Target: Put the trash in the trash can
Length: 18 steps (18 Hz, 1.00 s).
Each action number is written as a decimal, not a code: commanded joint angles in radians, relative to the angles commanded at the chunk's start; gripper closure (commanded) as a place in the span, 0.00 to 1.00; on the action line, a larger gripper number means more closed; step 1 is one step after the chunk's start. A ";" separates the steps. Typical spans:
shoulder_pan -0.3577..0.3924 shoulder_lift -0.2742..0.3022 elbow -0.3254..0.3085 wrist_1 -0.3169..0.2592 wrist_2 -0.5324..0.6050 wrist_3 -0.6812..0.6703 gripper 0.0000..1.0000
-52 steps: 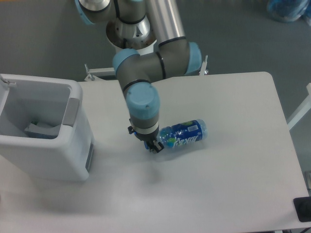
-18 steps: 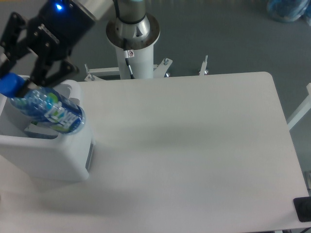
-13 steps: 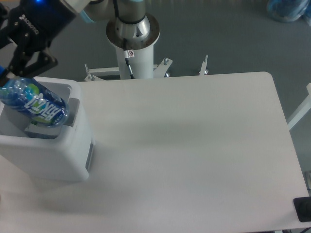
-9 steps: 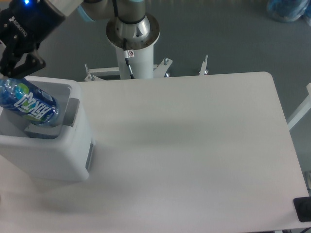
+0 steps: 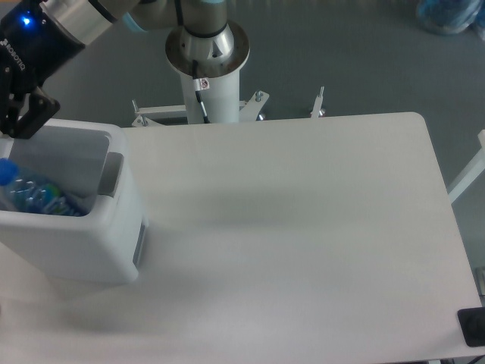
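Bottle (image 5: 30,193) position: inside the trash can (image 5: 83,243), lying low against the left side of the cavity, blue cap toward the left edge of the view. Only its upper portion shows above the front rim; it touches no part of the arm.

Trash can position: standing upright on the left end of the white surface (image 5: 303,227), with the grey panel on the right side of its rim.

Gripper (image 5: 17,114) position: above the rear left corner of the trash can, at the upper left of the view, clear of the bottle. One dark finger (image 5: 32,114) is visible; the rest is cut off by the left edge of the frame. State of the jaws: open, and nothing is seen between them.

Arm base: mounted on a white pedestal (image 5: 212,83) behind the far edge of the surface. A dark object (image 5: 474,326) sits at the near right corner, partly out of frame.
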 joint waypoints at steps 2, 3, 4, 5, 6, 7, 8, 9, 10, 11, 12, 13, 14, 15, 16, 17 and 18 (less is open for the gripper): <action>0.063 0.028 -0.044 0.002 0.005 0.006 0.00; 0.096 0.041 -0.069 0.002 0.005 0.014 0.00; 0.126 0.052 -0.092 0.002 0.005 0.032 0.00; 0.149 0.057 -0.116 0.002 0.006 0.058 0.00; 0.169 0.060 -0.132 0.000 0.008 0.078 0.00; 0.189 0.061 -0.143 0.002 0.011 0.086 0.00; 0.221 0.061 -0.147 0.002 0.011 0.087 0.00; 0.253 0.060 -0.147 0.002 0.011 0.089 0.00; 0.279 0.057 -0.147 0.002 0.011 0.089 0.00; 0.297 0.051 -0.147 0.002 0.015 0.092 0.00; 0.317 0.046 -0.152 0.000 0.031 0.112 0.00; 0.337 0.040 -0.161 0.000 0.060 0.141 0.00; 0.344 0.037 -0.170 0.000 0.099 0.168 0.00; 0.344 0.037 -0.181 0.000 0.151 0.192 0.00; 0.344 0.035 -0.193 0.000 0.213 0.210 0.00; 0.344 0.029 -0.204 0.000 0.272 0.230 0.00; 0.344 0.026 -0.216 0.000 0.332 0.250 0.00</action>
